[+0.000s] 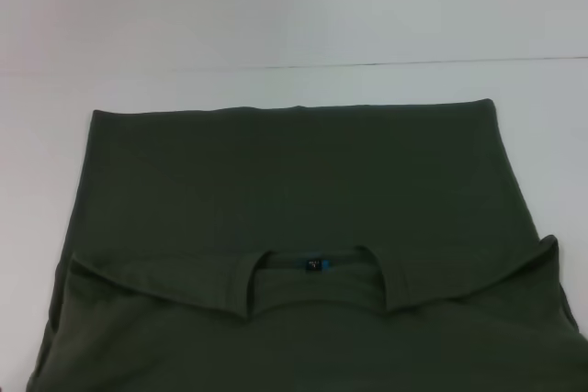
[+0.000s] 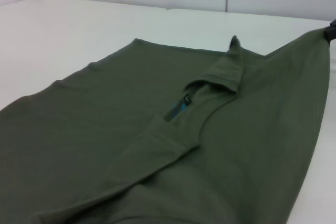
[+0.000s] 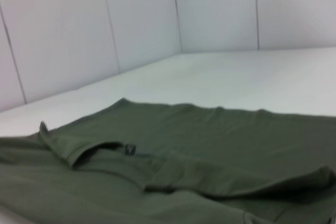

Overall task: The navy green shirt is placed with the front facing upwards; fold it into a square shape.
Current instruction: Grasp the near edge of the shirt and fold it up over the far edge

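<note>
The navy green shirt (image 1: 294, 181) lies on the white table, its far edge straight across. Its upper part is folded over, so the collar with the small black and blue neck label (image 1: 316, 265) faces up near me. The folded flap's two corners stand up a little at the left (image 1: 75, 263) and right (image 1: 549, 243). No gripper shows in the head view. In the left wrist view the shirt (image 2: 131, 129) rises along one edge to a small dark part (image 2: 332, 29) at the frame's border, which could be a gripper. The right wrist view shows the shirt (image 3: 210, 129) and its label (image 3: 129, 149).
The white table (image 1: 294, 6) stretches beyond the shirt's far edge and along its left side (image 1: 37, 181). Pale wall panels (image 3: 131, 24) stand behind the table. The shirt's near part runs off the bottom of the head view.
</note>
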You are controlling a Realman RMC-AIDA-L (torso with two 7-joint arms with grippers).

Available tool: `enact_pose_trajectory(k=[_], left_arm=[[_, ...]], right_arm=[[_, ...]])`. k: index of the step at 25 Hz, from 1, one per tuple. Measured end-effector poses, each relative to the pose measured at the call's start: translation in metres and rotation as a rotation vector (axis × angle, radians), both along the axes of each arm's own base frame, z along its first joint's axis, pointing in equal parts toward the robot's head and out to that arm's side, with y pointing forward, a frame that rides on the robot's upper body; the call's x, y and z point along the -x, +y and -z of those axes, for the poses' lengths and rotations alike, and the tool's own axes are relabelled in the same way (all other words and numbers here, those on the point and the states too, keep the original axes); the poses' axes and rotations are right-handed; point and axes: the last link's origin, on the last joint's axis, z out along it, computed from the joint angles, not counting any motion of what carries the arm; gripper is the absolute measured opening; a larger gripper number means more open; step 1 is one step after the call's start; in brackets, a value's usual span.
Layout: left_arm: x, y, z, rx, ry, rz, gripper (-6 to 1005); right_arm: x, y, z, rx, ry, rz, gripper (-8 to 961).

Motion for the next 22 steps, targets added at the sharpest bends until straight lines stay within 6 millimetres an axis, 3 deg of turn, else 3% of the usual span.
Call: enact_pose_trajectory(k=[9,17,22], left_arm=[[-0.002,0.016,-0.005,-0.113,-0.040,-0.005,130],[-0.005,0.027,-0.006,-0.193,-0.094,-0.009,137],[-0.004,0.035,-0.007,-0.266,-0.122,-0.020,140]], right_arm=[[0.012,0.034,-0.013,-0.026,0.100,-0.021,44],[0.014,0.039,-0.022,-0.039,0.108,-0.028,44],[0.018,0.053,-0.028,-0.061,0.158,-0.015,43]])
